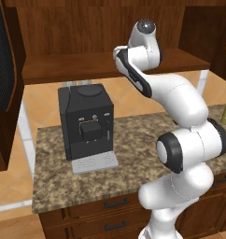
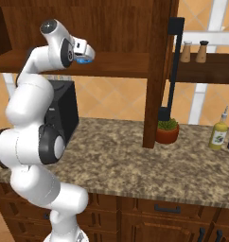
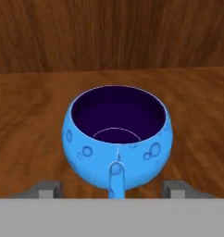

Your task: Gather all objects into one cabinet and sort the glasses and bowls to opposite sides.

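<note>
Left of the arm a coffee machine [image 1: 87, 123] stands on the tabletop [image 1: 143, 140]. Above, on the cabinet [image 3: 40, 115] shelf, the blue cup [image 3: 117, 136] sits upright between the spread, empty tips of the pincer [image 3: 115, 190]. The cup looks rigid, light, glazed and likely slippery; grip across its round belly, handle toward the hand.

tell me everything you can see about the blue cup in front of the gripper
The blue cup is squat and round, bright glossy blue with small raised bubble-like spots, and has a dark purple inside that looks empty. A thin handle points toward the camera. It stands upright on the brown wooden shelf, in front of the wood-panelled back. The gripper has a fingertip on each side of the cup's lower body, with gaps showing; nothing else touches the cup.
</note>
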